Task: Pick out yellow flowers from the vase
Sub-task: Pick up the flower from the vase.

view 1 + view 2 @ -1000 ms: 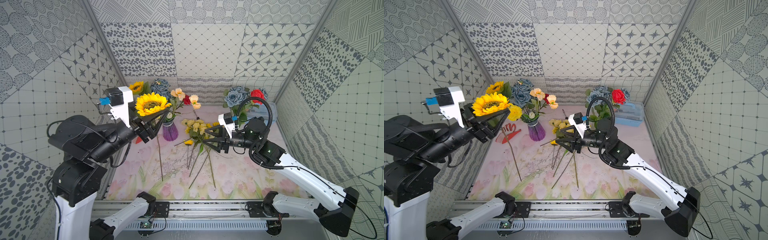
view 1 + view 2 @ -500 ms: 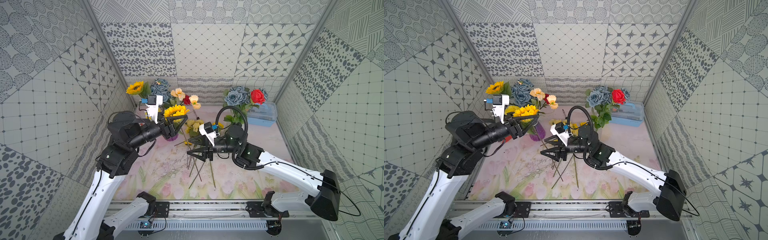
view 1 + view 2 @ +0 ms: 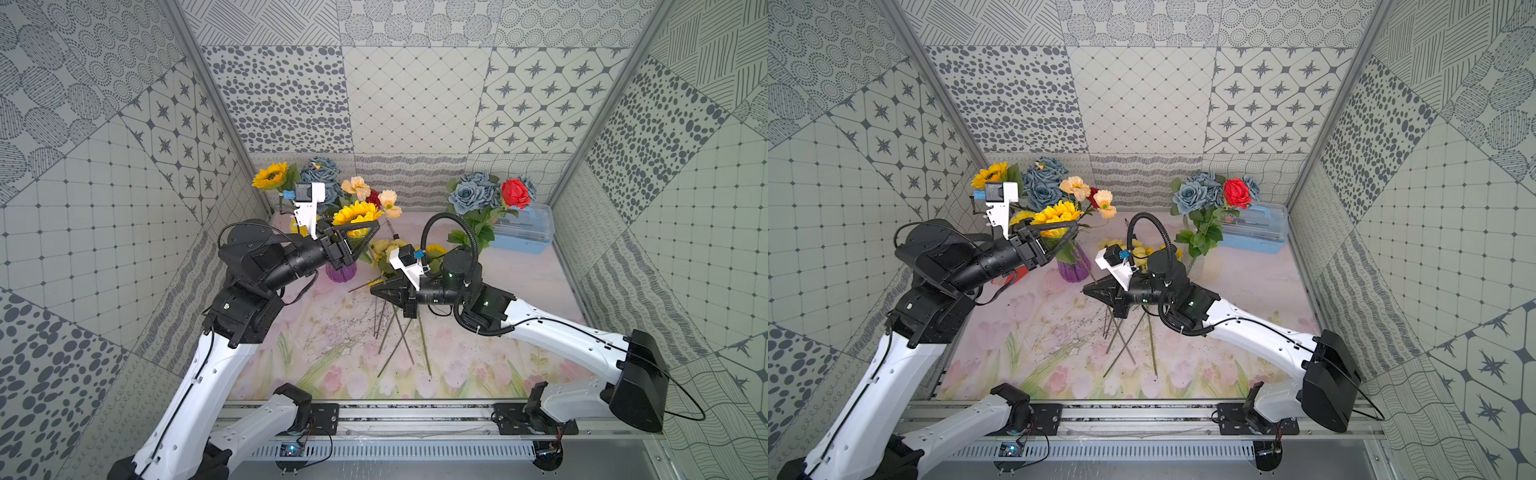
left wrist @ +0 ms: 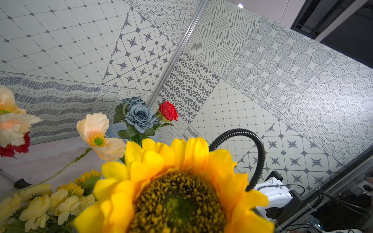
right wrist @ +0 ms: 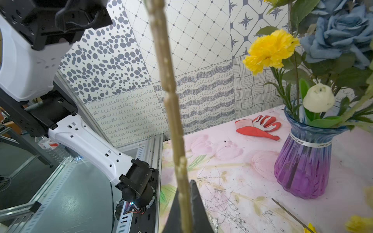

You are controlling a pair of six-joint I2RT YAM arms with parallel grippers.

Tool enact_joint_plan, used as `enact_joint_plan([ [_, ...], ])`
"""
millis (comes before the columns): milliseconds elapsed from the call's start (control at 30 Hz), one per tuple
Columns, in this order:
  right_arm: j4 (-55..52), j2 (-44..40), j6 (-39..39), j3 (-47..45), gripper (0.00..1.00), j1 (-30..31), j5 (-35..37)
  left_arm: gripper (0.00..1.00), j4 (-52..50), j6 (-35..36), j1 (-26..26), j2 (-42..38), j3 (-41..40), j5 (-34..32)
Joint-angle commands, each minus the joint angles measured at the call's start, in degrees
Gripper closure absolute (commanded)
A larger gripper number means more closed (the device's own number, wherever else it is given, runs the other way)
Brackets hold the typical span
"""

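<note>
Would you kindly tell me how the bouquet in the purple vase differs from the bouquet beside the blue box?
The bouquet in the purple vase includes a yellow carnation; the bouquet by the blue box shows no yellow bloom. The vase bouquet carries peach poppies; the box-side bouquet carries a red rose. Both include grey-blue roses and stand toward the back of the mat.

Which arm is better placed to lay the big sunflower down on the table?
Right. The right gripper is shut on a stem, apparently the sunflower's, and hangs over the pile of yellow flowers; the left gripper is up by its head.
</note>
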Motion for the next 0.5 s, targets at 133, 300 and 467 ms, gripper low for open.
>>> enact_joint_plan([
  [133, -4.68, -7.55, -0.07, -0.58, 1.00, -0.57, 7.63, 0.02, -11.83, 9.12, 0.01, -1.50, 3.91, -10.09],
  [300, -7.77, -14.62, 2.96, -4.24, 1.00, -4.20, 8.66, 0.02, -23.07, 17.18, 0.12, -3.69, 6.73, -23.17],
  [467, -16.42, -21.01, 4.57, -7.99, 1.00, -8.51, 12.49, 0.02, -24.27, 22.48, 0.05, -7.69, 1.57, -41.61],
])
